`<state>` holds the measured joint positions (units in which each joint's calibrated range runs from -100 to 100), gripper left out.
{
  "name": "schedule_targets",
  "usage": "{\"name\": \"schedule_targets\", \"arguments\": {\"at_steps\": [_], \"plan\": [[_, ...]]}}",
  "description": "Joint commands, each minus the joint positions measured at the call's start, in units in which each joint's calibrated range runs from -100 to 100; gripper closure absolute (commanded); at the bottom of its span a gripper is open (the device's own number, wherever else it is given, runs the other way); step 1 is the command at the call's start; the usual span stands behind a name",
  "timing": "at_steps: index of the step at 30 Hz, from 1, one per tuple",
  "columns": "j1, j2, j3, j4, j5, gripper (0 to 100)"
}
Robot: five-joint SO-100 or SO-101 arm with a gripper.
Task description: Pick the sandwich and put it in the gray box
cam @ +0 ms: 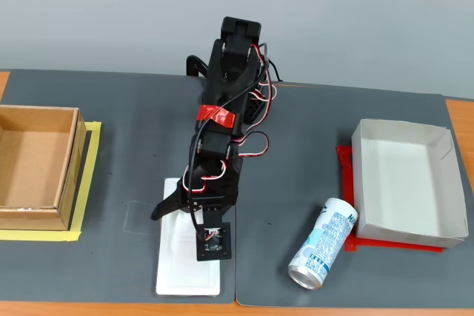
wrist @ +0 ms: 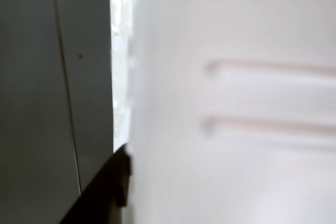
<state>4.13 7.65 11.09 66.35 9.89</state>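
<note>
White sandwich (cam: 187, 268) under the claw (cam: 172, 209), its grip impossible to tell; tipped can (cam: 324, 243) just beside gray box (cam: 404, 183)

White sandwich (cam: 185, 271), pale gray box (cam: 404, 183), white-and-blue can (cam: 323, 243), brown cardboard box (cam: 33, 168), black arm (cam: 222, 131).

In the fixed view the black arm (cam: 226, 116) leans down over the sandwich (cam: 185, 264), its gripper (cam: 178, 209) low on the package's far end. A drink can (cam: 324, 243) lies tipped beside the gray box (cam: 404, 183); a brown cardboard box (cam: 37, 166) sits at left.
</note>
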Motion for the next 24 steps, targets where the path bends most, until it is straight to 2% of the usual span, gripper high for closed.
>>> {"name": "schedule_targets", "arguments": {"at_steps": [1, 11, 19, 24], "plan": [[-0.4, -1.5, -1.0, -0.6, 0.2, 58], [-1.2, -6.1, -0.9, -0.6, 0.1, 78], [-1.0, -6.3, -0.9, -0.1, 0.2, 84], [-0.9, -7.3, -0.6, -0.4, 0.2, 91]]}}
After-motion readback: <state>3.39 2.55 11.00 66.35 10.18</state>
